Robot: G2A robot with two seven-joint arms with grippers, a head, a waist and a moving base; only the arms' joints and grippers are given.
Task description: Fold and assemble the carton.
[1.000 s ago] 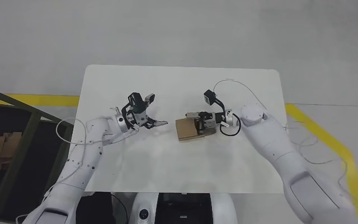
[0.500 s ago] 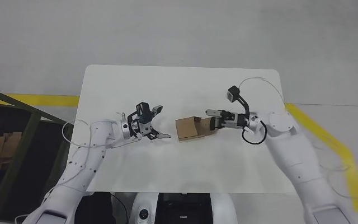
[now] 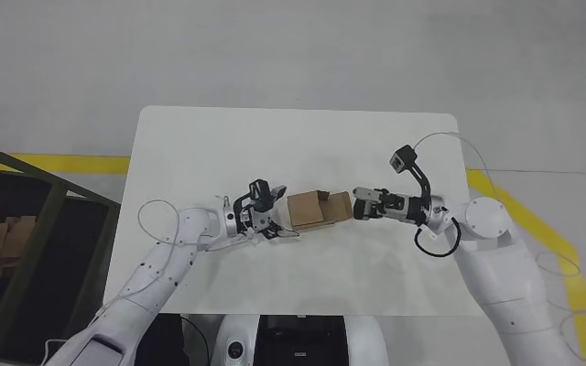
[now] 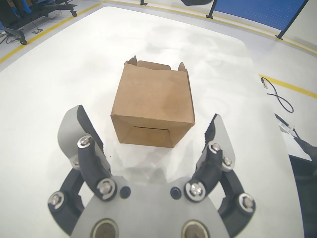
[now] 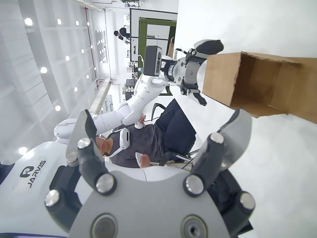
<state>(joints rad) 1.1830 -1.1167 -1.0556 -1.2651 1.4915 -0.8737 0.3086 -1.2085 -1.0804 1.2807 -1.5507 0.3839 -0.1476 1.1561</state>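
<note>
top view: carton shut at one end, the other end left to fold

the top view showed the carton point(image 3: 311, 209) lying on its side near the middle of the counter point(image 3: 183, 146), between my two arms. my left jaws were spread wide just beside its closed end. my right jaws were spread wide just beside the flaps of its other end. neither pair gripped anything.

i judged the job roughly half done. the body was already squared up into a box, and the end facing my left arm looked shut, with a flap tucked in. the end facing my right arm was not yet closed, and its flaps stood outward. what was left, as i read it, was folding those flaps in and tucking the last one.

the left wrist view gave what the top view could not: the shut face with its thin slit, and bare counter on either side between the carton and my left jaws. the right wrist view gave the opposite end: the open mouth, the hollow inside, and my left jaws beyond the far end. one tip of my right jaws sat close by a flap there, but i could not tell if it touched.
</note>
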